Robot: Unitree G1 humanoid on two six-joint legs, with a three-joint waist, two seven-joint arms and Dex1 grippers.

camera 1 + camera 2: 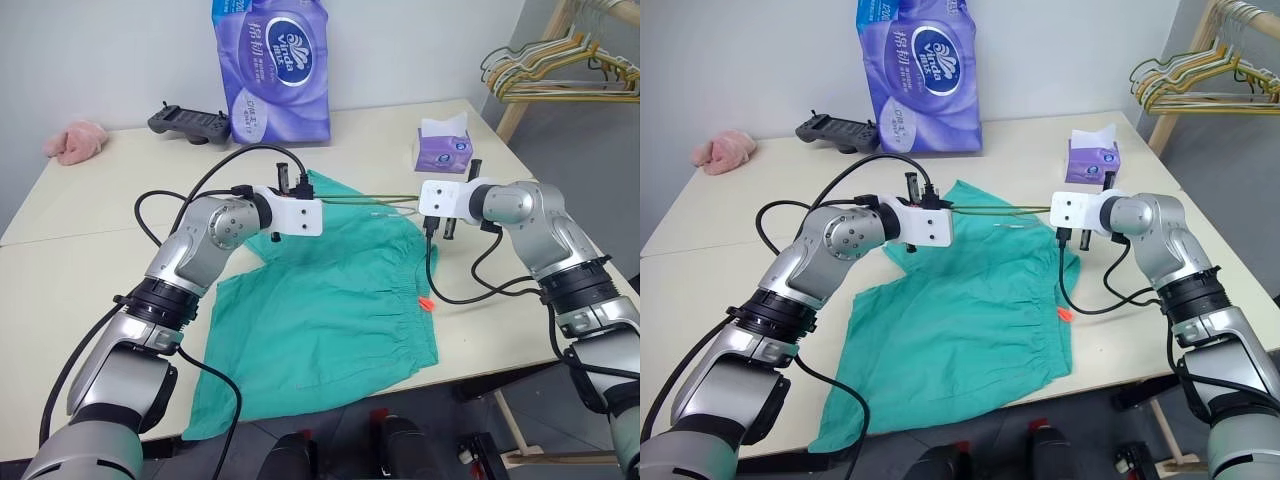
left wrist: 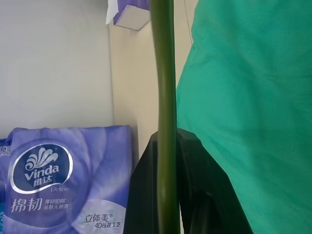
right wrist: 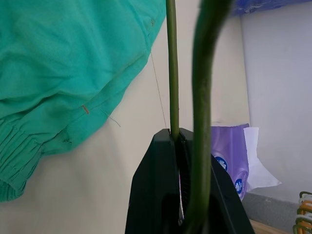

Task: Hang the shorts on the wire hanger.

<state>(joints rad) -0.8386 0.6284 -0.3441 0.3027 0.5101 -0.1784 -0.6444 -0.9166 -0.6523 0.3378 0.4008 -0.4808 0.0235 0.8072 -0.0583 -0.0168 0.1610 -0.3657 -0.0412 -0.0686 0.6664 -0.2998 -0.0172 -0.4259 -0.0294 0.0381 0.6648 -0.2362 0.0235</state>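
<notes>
The teal-green shorts [image 1: 330, 310] lie spread flat on the pale table [image 1: 80, 260], waistband toward the right with a small orange-red tag [image 1: 425, 302]. The thin olive-green wire hanger [image 1: 370, 199] is held level just above the far end of the shorts, spanning between both grippers. My left gripper [image 1: 296, 190] is shut on the hanger's left end, and the wire runs between its black fingers [image 2: 195, 185]. My right gripper [image 1: 426, 200] is shut on the hanger's right end; one wire [image 3: 171, 73] enters its jaws and a second strand passes in front.
At the back of the table stand a purple tissue pack [image 1: 270, 65] and a black controller [image 1: 188, 122]. A pink fuzzy cloth [image 1: 75, 140] lies far left, a small purple tissue box [image 1: 443, 150] back right. Bunched hangers on a wooden rack [image 1: 560, 65] stand beyond the right edge.
</notes>
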